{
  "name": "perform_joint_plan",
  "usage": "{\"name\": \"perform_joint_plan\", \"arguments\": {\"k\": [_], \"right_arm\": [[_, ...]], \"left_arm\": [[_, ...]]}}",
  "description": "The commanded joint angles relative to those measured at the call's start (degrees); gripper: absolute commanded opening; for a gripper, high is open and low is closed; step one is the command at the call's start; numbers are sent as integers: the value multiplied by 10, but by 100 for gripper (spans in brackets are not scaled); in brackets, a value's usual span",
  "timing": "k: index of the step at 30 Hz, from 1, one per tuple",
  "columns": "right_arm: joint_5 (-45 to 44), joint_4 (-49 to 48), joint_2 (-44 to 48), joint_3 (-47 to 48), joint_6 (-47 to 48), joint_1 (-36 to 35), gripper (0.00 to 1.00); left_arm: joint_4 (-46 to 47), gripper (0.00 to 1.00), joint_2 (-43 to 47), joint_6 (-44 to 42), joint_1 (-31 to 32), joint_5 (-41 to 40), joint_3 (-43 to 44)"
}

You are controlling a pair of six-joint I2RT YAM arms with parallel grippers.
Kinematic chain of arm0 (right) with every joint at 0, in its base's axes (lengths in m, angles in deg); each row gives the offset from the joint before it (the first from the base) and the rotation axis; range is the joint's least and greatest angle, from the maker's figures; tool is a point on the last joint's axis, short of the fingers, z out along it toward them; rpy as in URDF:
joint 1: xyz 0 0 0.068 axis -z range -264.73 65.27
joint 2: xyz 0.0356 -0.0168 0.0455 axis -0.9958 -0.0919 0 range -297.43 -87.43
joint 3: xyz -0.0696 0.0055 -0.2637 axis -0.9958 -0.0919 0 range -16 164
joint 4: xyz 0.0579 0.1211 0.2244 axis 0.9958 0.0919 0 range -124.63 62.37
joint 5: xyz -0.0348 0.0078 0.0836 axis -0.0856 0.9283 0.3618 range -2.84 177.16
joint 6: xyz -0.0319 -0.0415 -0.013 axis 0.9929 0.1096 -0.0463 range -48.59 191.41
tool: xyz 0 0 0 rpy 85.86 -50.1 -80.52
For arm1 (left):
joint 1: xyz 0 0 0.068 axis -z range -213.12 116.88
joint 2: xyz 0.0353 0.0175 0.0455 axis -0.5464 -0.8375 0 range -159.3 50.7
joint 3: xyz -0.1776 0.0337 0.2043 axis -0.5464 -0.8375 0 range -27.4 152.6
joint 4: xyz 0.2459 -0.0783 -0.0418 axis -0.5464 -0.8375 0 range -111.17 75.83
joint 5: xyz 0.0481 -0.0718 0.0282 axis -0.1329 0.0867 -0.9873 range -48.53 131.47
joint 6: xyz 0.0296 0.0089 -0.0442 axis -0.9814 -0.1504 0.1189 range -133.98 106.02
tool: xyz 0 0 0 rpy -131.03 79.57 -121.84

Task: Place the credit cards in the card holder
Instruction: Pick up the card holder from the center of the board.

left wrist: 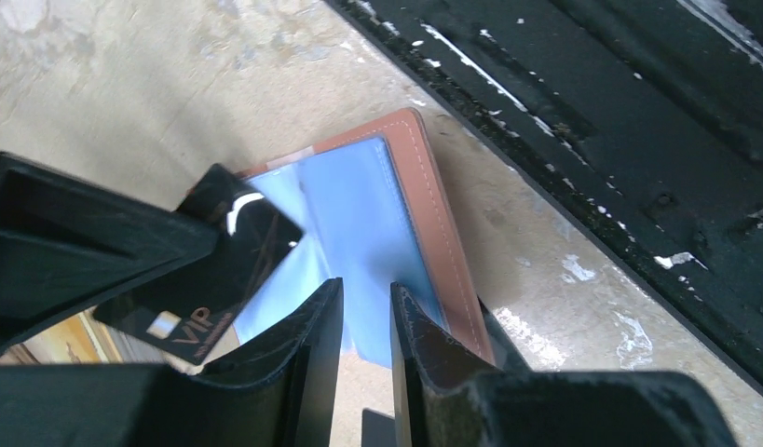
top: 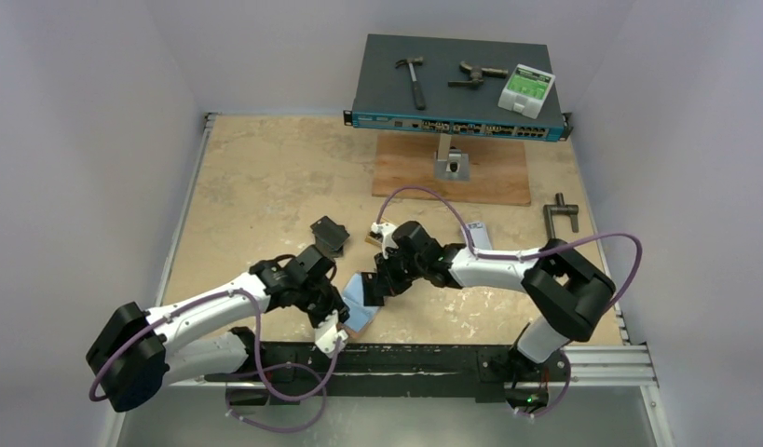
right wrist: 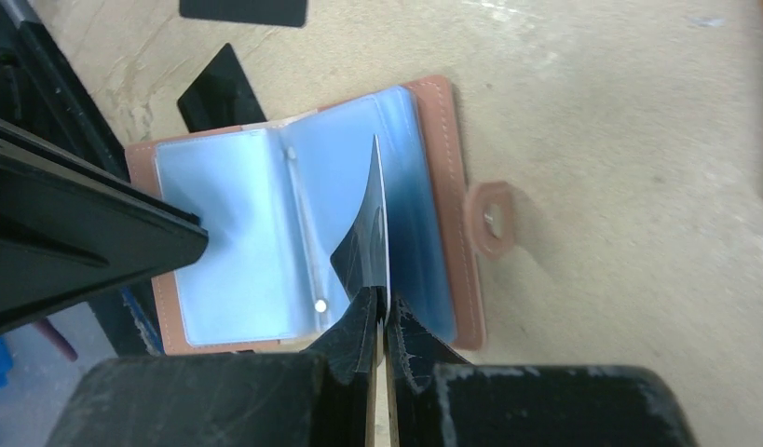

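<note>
The black card [right wrist: 366,237] stands on edge, pinched at its near end by the right gripper [right wrist: 378,312], jaws closed tight on it. Its long axis runs straight away from the fingers and its far end is down over the right-hand sleeve. Under it the card holder [right wrist: 447,186] lies open and flat, clear sleeves up, fold roughly in line with the card and snap tab [right wrist: 489,216] poking out to the right. It sits near the table's [right wrist: 619,140] front edge, between the two arms. The left gripper [left wrist: 366,291] is over the holder's end, jaws a narrow slot apart with nothing pinched. A loose black card [right wrist: 219,93] lies just beyond.
</note>
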Motion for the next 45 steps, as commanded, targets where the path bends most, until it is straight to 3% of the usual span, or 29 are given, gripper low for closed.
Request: {"name": "perform_joint_plan", "arguments": {"k": [1,6,12,21,25,36,45], "right_arm": [[-160,14,46,-45,-19,0,0],[-218,13,118,-99,-62,-1,0],[-265,39,194,-138,-99,-3,0],[-282,100,321,-142,-111,-3,0],[-246,39,369,-166,-116,-3,0],[-187,-122,211,-139,-58,1,0],[-227,-53,145,-73,-15,16,0]], "left_arm": [[-12,24,-11,-65,4,33,-13],[43,23,-83,-127,7,31,-5],[32,22,-193,-205,8,5,56],[89,21,-289,-305,23,-10,110],[114,21,-309,-318,41,-12,133],[119,20,-308,-350,49,-22,113],[103,18,-246,-326,49,-35,62]]}}
